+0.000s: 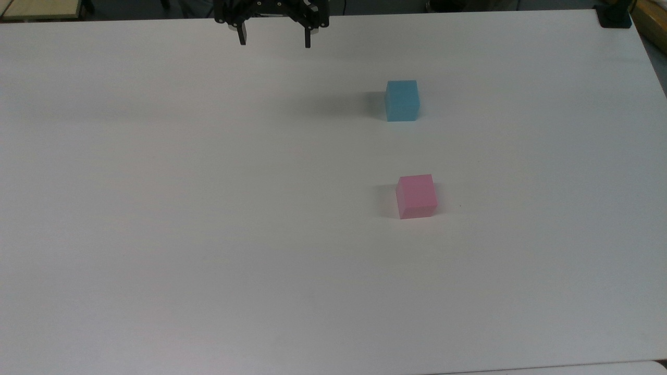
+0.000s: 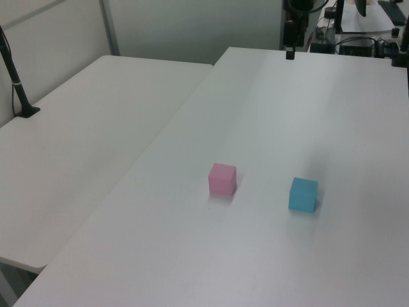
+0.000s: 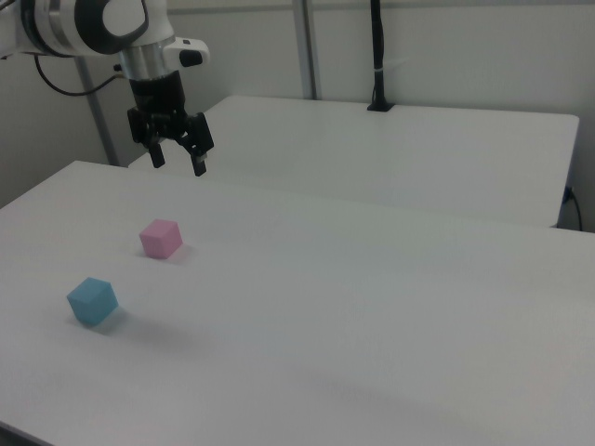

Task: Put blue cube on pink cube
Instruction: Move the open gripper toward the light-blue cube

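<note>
The blue cube [image 1: 402, 100] rests on the white table [image 1: 208, 208], and the pink cube [image 1: 416, 196] sits apart from it, nearer the top view's bottom edge. Both also show in the left view, blue cube [image 2: 303, 194] and pink cube [image 2: 222, 178], and in the right view, blue cube [image 3: 92, 301] and pink cube [image 3: 161, 238]. My gripper [image 1: 274, 41] hangs open above the table's far edge, well to the top view's left of the blue cube, holding nothing. The right view has the gripper [image 3: 178, 162] high above the table, beyond the pink cube.
A second white table [image 2: 83, 141] stands alongside, with a black post [image 2: 16, 80] clamped on it. A black mount [image 1: 614, 16] sits at the top view's upper right corner. Monitors and cables [image 2: 358, 32] crowd the far end in the left view.
</note>
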`<control>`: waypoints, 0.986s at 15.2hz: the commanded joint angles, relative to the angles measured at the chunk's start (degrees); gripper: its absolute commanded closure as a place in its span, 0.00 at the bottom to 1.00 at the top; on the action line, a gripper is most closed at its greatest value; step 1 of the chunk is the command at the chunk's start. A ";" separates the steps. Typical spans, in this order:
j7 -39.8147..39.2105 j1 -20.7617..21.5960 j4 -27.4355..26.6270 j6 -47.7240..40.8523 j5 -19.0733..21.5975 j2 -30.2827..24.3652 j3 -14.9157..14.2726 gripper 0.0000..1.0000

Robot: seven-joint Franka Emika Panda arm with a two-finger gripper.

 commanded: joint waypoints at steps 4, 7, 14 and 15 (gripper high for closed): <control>-0.23 -0.04 -0.71 -1.28 0.91 -1.26 -0.26 0.00; -0.32 0.05 -0.71 -1.10 0.91 -1.18 -0.26 0.00; -0.14 1.19 -0.71 -1.01 1.00 -1.09 0.62 0.00; -0.06 2.32 -0.71 -1.10 1.00 -1.09 0.88 0.00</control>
